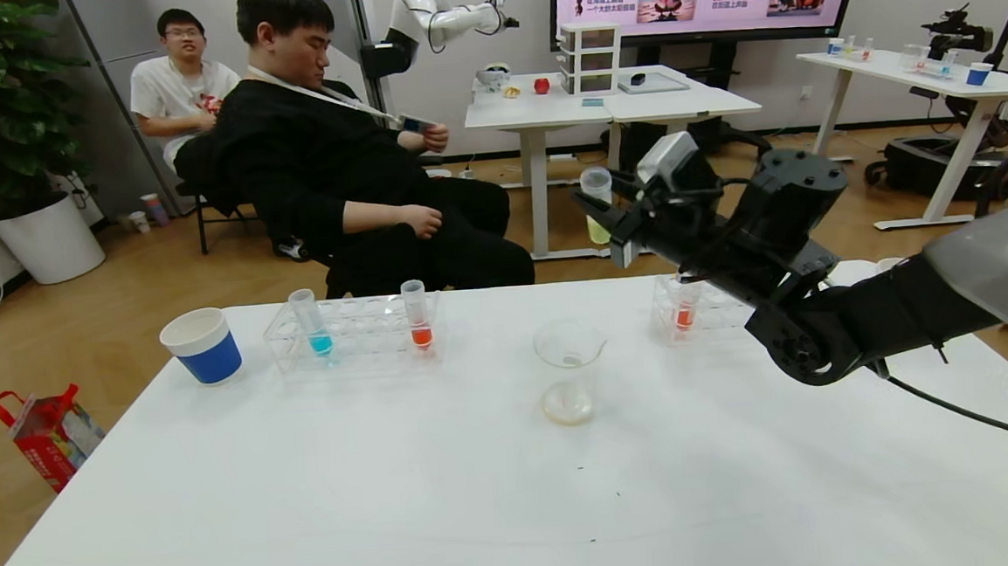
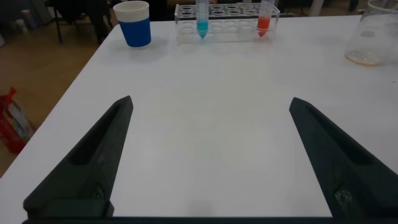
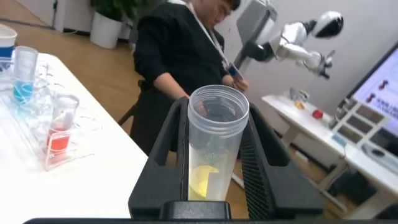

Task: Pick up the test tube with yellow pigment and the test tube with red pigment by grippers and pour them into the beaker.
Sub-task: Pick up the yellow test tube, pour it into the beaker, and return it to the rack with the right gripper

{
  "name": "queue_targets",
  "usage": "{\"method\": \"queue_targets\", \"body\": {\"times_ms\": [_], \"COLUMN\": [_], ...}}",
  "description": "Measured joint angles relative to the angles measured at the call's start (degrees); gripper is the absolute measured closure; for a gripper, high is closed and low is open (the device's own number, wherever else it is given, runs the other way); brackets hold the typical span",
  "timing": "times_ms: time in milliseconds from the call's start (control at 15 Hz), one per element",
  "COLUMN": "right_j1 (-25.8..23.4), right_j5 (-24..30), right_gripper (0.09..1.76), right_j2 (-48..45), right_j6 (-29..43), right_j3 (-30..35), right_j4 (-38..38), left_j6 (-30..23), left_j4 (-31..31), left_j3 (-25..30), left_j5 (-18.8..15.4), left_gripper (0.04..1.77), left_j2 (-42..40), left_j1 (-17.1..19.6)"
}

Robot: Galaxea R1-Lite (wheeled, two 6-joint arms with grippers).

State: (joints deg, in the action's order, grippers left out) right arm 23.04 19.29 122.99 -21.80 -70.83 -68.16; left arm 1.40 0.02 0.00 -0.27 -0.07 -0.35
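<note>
While the right gripper (image 1: 610, 224) is hanging in the air beyond the far edge of the bench, it is clamping the yellow tube (image 1: 597, 205) upright, with the beaker (image 1: 569, 371) standing near the middle of the bench, below and nearer than it. 1 red tube (image 1: 416, 315) is sitting in a rack (image 1: 351, 332) toward the far left, another red tube (image 1: 685, 307) in a rack near the far right edge.

From the left wrist, the left gripper (image 2: 211, 162) is hovering low over bare bench with its 2 fingers spread wide, gripping nothing.

From the right wrist, both fingers (image 3: 168, 140) are pressing the tube's (image 3: 214, 146) clear wall just under the wide rim. It looks light, stiff and slippery, so a hold below the rim seems safest, tilting slowly.
</note>
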Motion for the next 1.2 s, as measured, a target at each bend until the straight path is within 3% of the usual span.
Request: {"method": "queue_targets", "body": {"times_ms": [267,1200], "right_j1": [-0.56,-1.55], "right_j5": [8.22,19.60], "right_gripper": [1.35,1.35], "right_j2": [2.47,6.14], "right_j6": [-10.62,-27.37], "right_j3": [0.22,3.11], "right_j4": [-0.96,-8.96], "left_j6": [0.00,0.00], "left_j4": [0.00,0.00], "left_j3": [0.00,0.00], "left_j5": [0.00,0.00], "left_gripper": [0.06,0.06], "left_j2": [0.00,0.00], "left_j1": [0.00,0.00]}}
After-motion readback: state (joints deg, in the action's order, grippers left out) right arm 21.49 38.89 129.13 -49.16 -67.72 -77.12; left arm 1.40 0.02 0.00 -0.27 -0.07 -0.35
